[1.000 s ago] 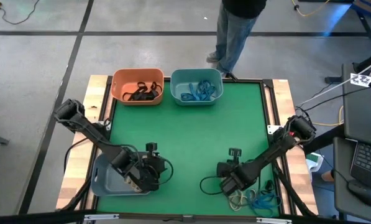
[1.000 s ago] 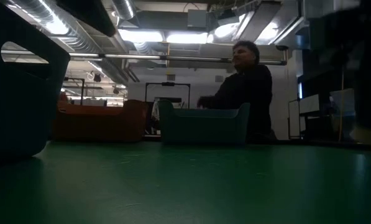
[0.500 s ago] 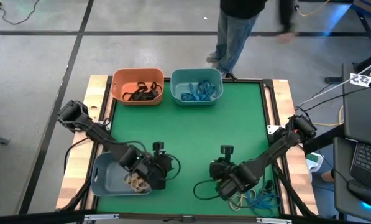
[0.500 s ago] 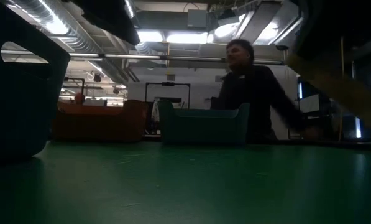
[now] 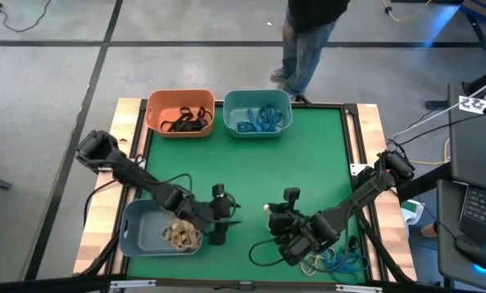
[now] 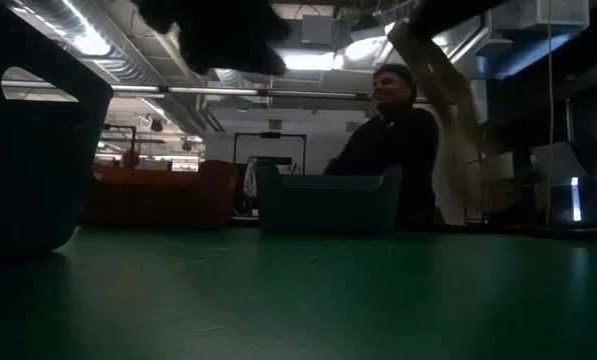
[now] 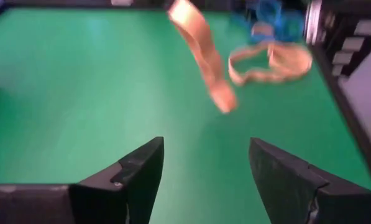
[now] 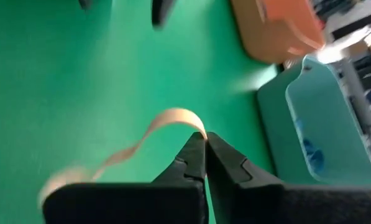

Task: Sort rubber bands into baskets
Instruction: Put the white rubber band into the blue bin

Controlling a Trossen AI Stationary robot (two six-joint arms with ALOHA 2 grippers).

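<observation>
My right gripper (image 5: 273, 216) is above the near middle of the green mat, shut on a tan rubber band (image 8: 170, 116), which also shows in the left wrist view (image 7: 201, 51) and the low view (image 6: 440, 82). My left gripper (image 7: 204, 163) stands open just to its left (image 5: 225, 221), nothing between its fingers. More tan and blue rubber bands (image 5: 332, 262) lie in a pile at the near right. The grey-blue basket (image 5: 137, 236) at the near left holds tan bands (image 5: 181, 236). The orange basket (image 5: 180, 111) holds black bands, the teal basket (image 5: 257, 111) blue ones. My right gripper pinches the tan rubber band at one spot of its loop (image 8: 199, 132), between its two fingertips. The fingers slant downward. The rest of the loop (image 7: 217, 93) hangs slack below and to the side of them, lifted clear of the mat.
A person (image 6: 393, 150) stands beyond the table's far edge, behind the teal basket. Black cables (image 5: 267, 254) trail from both arms over the near mat. The middle of the mat (image 5: 259, 175) is bare green.
My right gripper has risen and gone toward the table's left and far side, lifting the tan band clear of the pile. My left gripper has moved off the grey-blue basket toward the table's right, toward my right gripper.
</observation>
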